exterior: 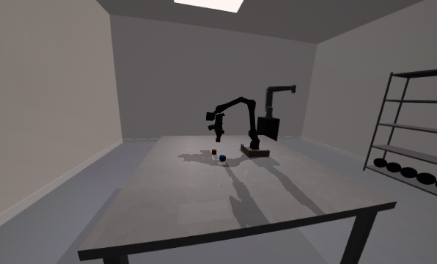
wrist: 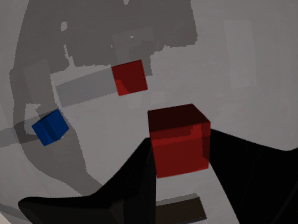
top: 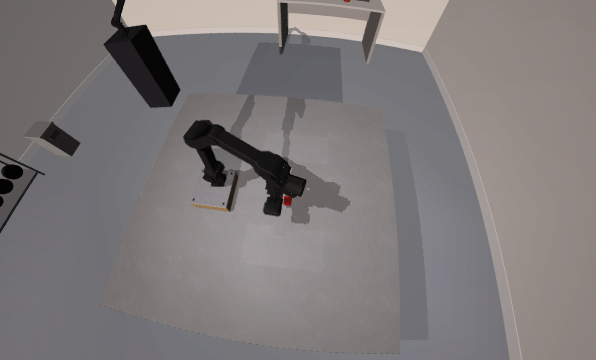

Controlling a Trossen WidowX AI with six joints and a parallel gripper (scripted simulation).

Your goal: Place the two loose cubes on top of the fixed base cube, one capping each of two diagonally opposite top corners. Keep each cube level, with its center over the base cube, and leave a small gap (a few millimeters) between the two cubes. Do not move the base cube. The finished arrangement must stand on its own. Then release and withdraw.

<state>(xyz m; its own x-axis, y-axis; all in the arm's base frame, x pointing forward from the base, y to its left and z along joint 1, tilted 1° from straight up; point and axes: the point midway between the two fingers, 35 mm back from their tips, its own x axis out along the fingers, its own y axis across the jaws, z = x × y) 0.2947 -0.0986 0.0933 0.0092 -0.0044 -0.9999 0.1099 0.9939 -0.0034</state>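
Note:
My gripper is shut on a red cube, held above the table between the two black fingers. The other red cube stands on the table and is not held. A blue cube stands on the table a short way from that red cube, with free space between them. No cube rests on the blue cube. In the top view the arm hides the blue cube, and the fingertips cannot be made out.
The arm's base plate stands on the table. Part of a dark brown block shows between the fingers at the bottom of the wrist view. A shelf rack, a dark pedestal and a second table stand away from the work table.

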